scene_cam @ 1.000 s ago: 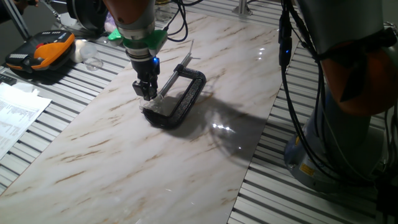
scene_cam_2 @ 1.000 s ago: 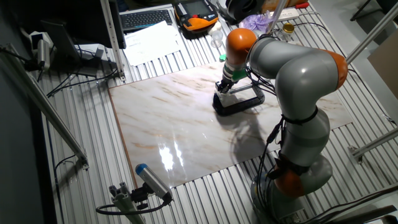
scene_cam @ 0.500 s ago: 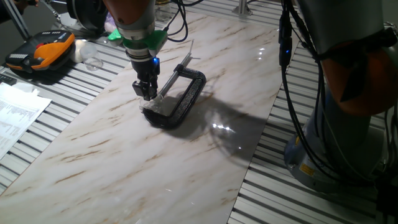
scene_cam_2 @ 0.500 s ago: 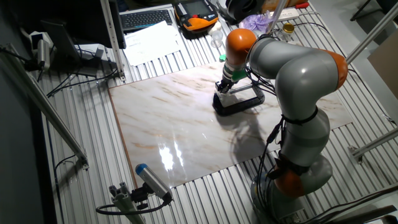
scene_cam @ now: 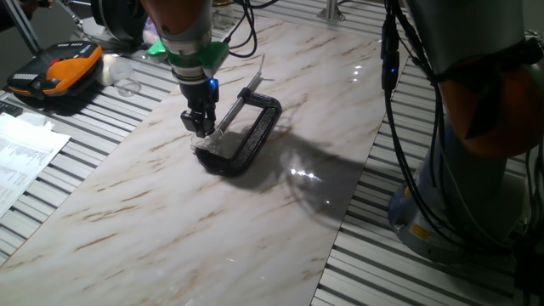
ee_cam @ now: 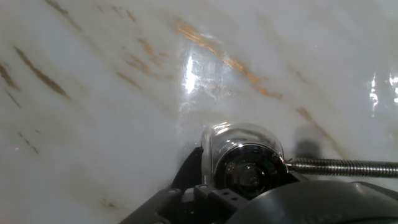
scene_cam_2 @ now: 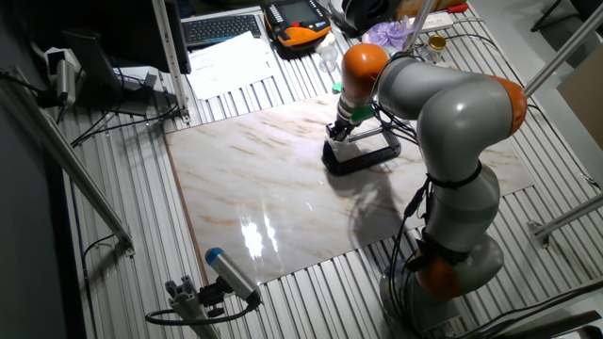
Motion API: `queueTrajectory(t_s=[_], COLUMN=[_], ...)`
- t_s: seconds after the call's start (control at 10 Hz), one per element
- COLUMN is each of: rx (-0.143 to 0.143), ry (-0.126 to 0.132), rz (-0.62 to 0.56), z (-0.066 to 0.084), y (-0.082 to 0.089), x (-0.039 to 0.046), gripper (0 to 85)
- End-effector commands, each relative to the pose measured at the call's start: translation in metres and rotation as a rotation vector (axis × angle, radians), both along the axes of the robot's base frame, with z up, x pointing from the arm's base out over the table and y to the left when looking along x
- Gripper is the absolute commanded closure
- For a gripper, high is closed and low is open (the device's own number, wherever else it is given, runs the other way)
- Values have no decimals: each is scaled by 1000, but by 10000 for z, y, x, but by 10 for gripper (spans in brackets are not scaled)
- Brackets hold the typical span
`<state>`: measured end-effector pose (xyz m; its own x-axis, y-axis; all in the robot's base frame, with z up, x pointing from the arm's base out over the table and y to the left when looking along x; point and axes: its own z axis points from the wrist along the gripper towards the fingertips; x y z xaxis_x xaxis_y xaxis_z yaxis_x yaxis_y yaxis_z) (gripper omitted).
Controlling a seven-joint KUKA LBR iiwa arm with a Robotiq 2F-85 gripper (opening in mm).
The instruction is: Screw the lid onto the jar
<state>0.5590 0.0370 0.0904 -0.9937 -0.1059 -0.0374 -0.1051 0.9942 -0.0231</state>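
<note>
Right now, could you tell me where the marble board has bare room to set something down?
The near half of the marble board, between the black C-clamp and the slatted edge, is bare, as is the far right corner beyond the clamp. It is crowded where the gripper hangs over the jar and lid held in the clamp.

Clear glossy jar (ee_cam: 239, 140), shiny metal lid (ee_cam: 249, 168), threaded steel rod (ee_cam: 342, 166), polished marble table (ee_cam: 112, 93)
</note>
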Motion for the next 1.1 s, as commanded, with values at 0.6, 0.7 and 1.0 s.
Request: queueTrajectory(t_s=[0.6, 0.7, 1.0], rx=[11, 11, 16], ry=[0, -1, -1], rz=[-139, -140, -149], z=[15, 15, 9], y=[0, -5, 1], x=[-1, -1, -2], gripper=[510, 510, 510])
